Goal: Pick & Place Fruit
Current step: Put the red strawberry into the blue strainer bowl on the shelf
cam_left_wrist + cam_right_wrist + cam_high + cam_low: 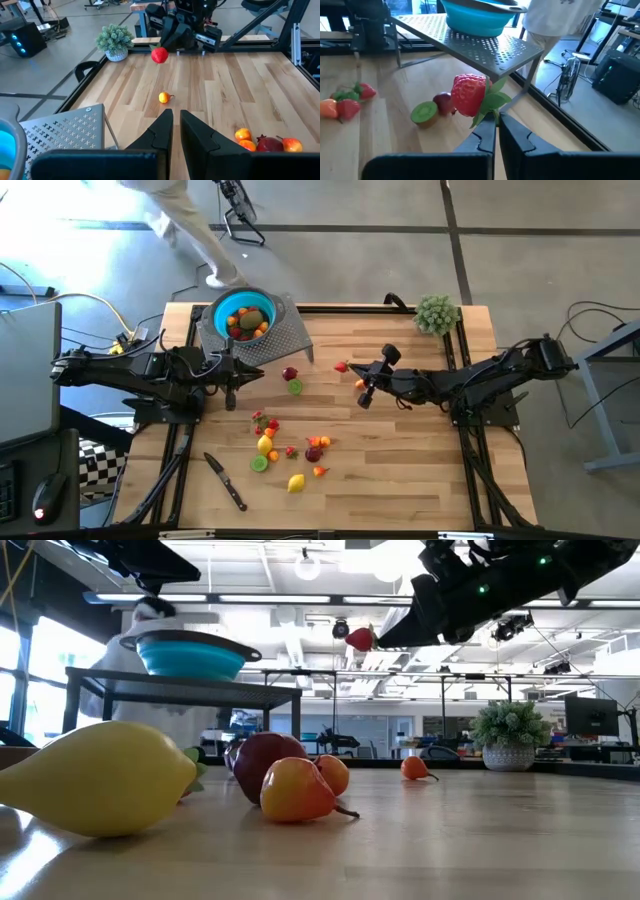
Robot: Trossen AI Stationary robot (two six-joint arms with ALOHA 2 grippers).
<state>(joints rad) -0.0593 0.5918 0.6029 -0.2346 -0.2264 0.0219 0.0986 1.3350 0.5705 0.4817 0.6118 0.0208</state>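
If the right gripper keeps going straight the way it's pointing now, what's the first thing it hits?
Probably the metal rack holding the teal bowl. The right gripper, shut on the strawberry by its leaves, points toward that stand. The kiwi half and maroon fruit seem lower, though depth is unclear.

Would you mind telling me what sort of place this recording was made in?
Most likely a robotics lab or open workshop: two arms mounted at a wooden table, a bare concrete floor around it, and ceiling strip lights over desks with monitors behind.

A red toy strawberry with green leaves [469, 94], a teal plastic bowl [243, 309] on a grey perforated metal stand [283, 338], a pale striped wooden table [400, 470].
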